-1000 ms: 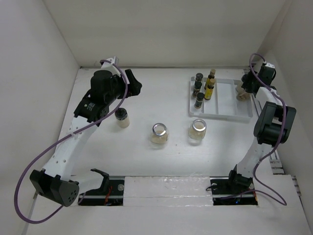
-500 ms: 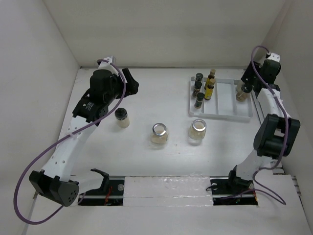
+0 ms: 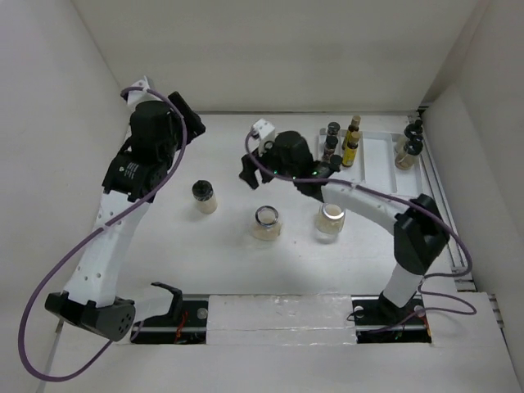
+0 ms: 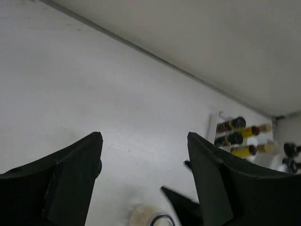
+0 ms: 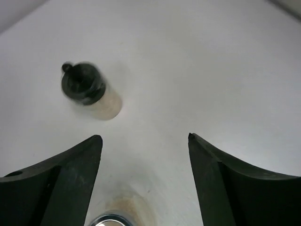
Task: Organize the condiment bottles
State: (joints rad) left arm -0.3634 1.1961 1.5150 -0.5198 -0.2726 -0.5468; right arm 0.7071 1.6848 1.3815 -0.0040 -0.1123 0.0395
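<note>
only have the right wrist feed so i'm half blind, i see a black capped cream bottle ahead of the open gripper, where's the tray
Observer: The white tray sits far right on the table, behind the right gripper, which faces left toward the cream bottle.
Operator: any jars loose besides that bottle
Observer: Two stand mid-table: a silver-lidded jar near your gripper and a second jar beside the right arm.
Operator: left arm in my way
Observer: No; the left gripper is open and empty, over the far left.
</note>
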